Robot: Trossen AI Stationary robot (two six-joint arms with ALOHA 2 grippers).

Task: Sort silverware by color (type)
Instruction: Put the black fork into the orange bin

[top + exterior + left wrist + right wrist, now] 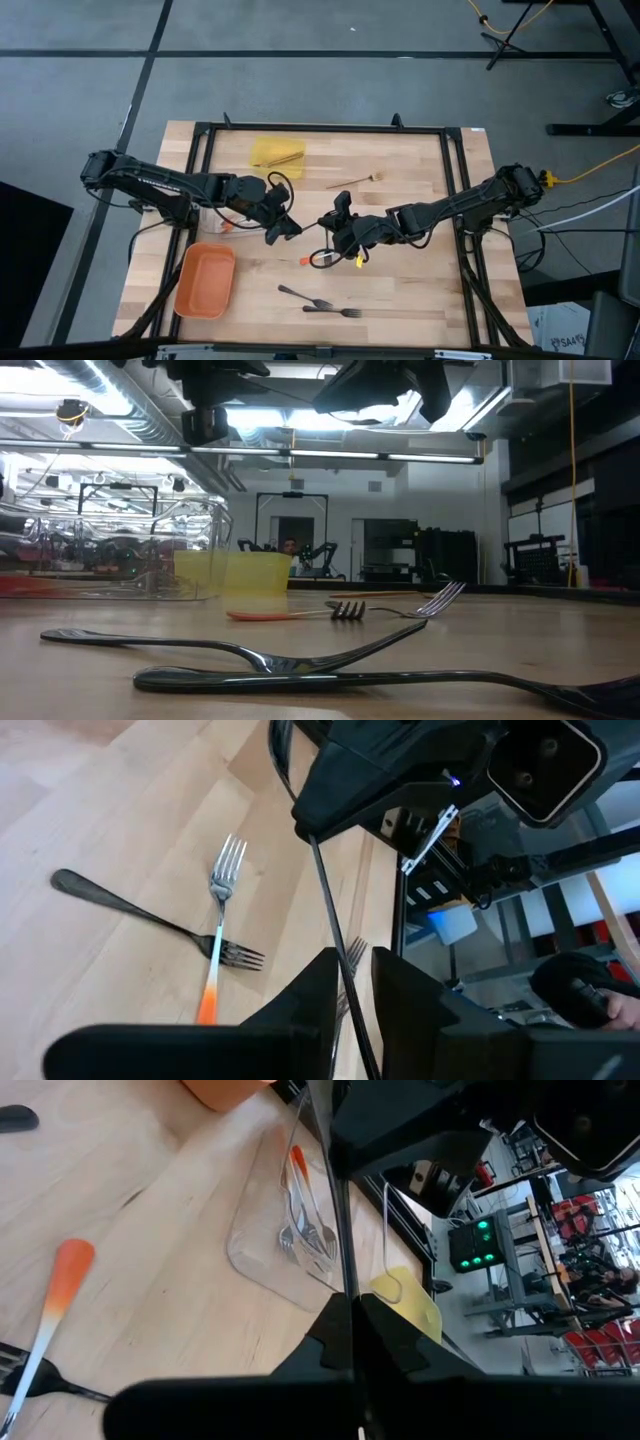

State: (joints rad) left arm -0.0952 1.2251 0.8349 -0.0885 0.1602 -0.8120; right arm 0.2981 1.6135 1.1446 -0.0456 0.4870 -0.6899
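my left tool (283,229) and right tool (333,226) both hovering mid-frame over the worktop (420,290), the right pinching an end of one thin dark utensil (327,910), the left still part open around its other end, silver orange-tipped fork (218,938) lying crossed over a dark fork (140,912), two dark forks (320,304) sitting lower centre, orange tray (205,281) lower left

Nearest the lens, two dark grey-black metal forks (300,665) lying flat on the pale wooden table (90,615), long handles crossing. Just beyond, a shiny silver fork with an orange handle tip (300,614), tines beside the raised tines of a dark fork (435,602). Farther back, a translucent yellow plastic tray (235,575) next to a clear plastic tray (130,560). Overhead, dark arm parts (380,385). Behind, racks, ceiling lights and a distant person (289,546).
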